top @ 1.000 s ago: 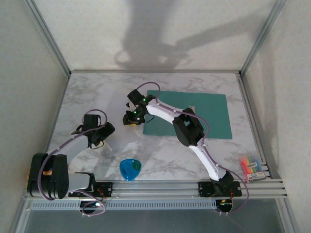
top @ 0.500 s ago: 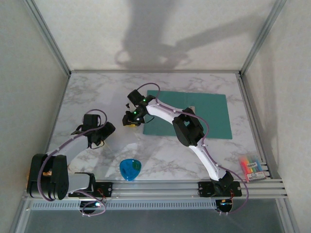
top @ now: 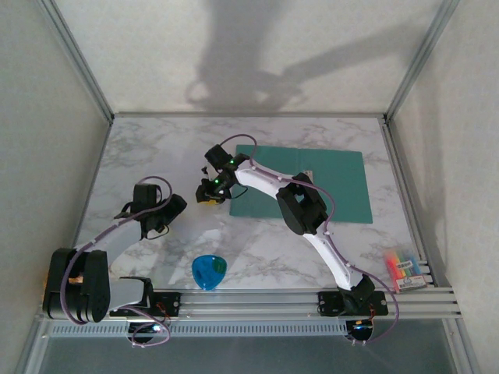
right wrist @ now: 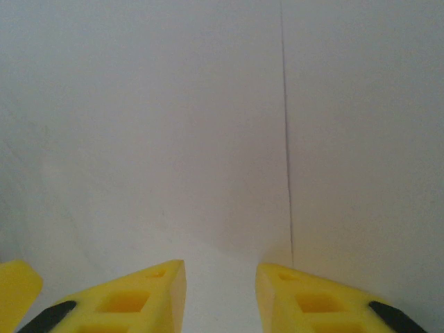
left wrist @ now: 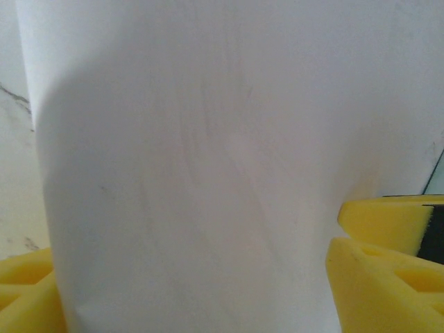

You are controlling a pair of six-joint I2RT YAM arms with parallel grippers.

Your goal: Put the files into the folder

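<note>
The files (left wrist: 208, 139) are white sheets lying on the marble between the two arms, and they fill most of both wrist views. In the right wrist view one sheet's edge (right wrist: 286, 139) runs as a thin dark line over another. My left gripper (top: 165, 216) (left wrist: 194, 284) stands open and wide over a sheet, with one yellow finger (left wrist: 374, 284) on each side. My right gripper (top: 207, 196) (right wrist: 220, 277) is just left of the folder's near left corner, open with a narrow gap over the paper. The teal folder (top: 312, 183) lies flat and closed at centre right, partly under the right arm.
A small blue cup (top: 209, 271) stands near the front edge between the arm bases. A pack of coloured markers (top: 405, 269) lies at the front right. Metal frame rails (top: 390, 296) and side walls bound the table.
The left gripper has crept slightly to the right toward the right gripper. The right arm and the folder have not moved.
</note>
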